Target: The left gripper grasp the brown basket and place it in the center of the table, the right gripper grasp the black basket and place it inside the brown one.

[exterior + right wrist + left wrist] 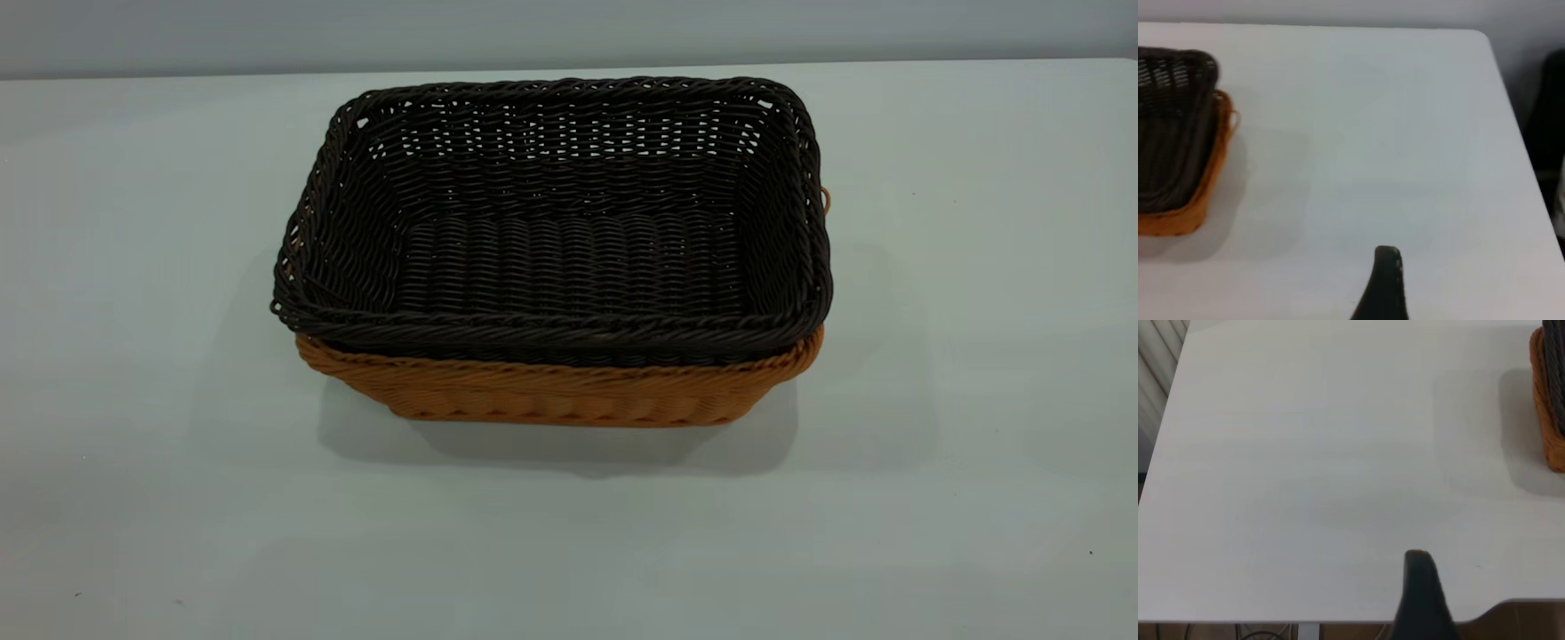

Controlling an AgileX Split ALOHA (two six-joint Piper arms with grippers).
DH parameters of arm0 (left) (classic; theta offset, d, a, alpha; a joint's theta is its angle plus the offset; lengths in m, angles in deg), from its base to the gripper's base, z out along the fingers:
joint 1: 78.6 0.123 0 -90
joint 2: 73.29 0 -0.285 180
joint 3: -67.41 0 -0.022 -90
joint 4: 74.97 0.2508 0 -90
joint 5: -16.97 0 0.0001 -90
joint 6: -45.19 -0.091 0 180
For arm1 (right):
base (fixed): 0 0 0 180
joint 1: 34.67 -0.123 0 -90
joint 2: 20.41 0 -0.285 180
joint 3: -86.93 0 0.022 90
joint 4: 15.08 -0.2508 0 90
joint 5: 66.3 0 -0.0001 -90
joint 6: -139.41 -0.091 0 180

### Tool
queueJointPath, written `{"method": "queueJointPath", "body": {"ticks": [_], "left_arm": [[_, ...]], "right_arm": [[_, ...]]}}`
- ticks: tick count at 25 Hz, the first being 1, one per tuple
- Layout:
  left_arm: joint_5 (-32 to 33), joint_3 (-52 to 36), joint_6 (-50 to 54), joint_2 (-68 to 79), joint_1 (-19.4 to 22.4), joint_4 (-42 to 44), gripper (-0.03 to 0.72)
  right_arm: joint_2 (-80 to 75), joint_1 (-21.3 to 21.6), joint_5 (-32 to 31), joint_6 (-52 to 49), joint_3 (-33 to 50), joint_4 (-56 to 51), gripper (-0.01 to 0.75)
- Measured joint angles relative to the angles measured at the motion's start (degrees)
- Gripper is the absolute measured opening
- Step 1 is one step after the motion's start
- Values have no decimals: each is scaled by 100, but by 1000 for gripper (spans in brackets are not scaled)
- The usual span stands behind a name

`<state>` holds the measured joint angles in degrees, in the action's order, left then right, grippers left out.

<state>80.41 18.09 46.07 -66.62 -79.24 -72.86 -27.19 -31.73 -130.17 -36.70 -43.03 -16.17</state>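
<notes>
The black basket (pixel 569 231) sits nested inside the brown basket (pixel 551 391) near the middle of the table (pixel 978 356), its rim a little above the brown rim. Neither arm shows in the exterior view. In the left wrist view my left gripper (pixel 1418 557) shows as one dark tip, shut and empty, over bare table near its edge, well apart from the brown basket (pixel 1546 407). In the right wrist view my right gripper (pixel 1387 252) is likewise shut and empty, apart from the stacked black basket (pixel 1168 127) and brown basket (pixel 1208 173).
The table edge (pixel 1338 621) lies close under the left gripper, with a brown floor beyond it. In the right wrist view the table's corner (pixel 1485 37) and side edge (pixel 1531 173) show, with a dark shape (pixel 1551 120) beyond it.
</notes>
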Motion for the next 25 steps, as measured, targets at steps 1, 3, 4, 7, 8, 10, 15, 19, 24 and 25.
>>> {"method": "queueJointPath", "body": {"ticks": [1, 3, 4, 7, 8, 10, 15, 19, 24, 25], "left_arm": [[0, 0, 0, 0, 0, 0, 471], [0, 0, 0, 0, 0, 0, 471], [0, 0, 0, 0, 0, 0, 471], [0, 0, 0, 0, 0, 0, 471], [0, 0, 0, 0, 0, 0, 471], [0, 0, 0, 0, 0, 0, 471], [0, 0, 0, 0, 0, 0, 471], [0, 0, 0, 0, 0, 0, 471], [0, 0, 0, 0, 0, 0, 471], [0, 0, 0, 0, 0, 0, 471]], "right_arm": [[0, 0, 0, -140, 4, 74, 582], [0, 0, 0, -300, 4, 213, 582], [0, 0, 0, -341, 4, 232, 582], [0, 0, 0, -389, 4, 257, 582], [0, 0, 0, -389, 4, 257, 582], [0, 0, 0, -389, 4, 261, 582], [0, 0, 0, -389, 4, 261, 582], [0, 0, 0, -389, 4, 261, 582], [0, 0, 0, -389, 4, 263, 582], [0, 0, 0, -389, 4, 263, 582]]}}
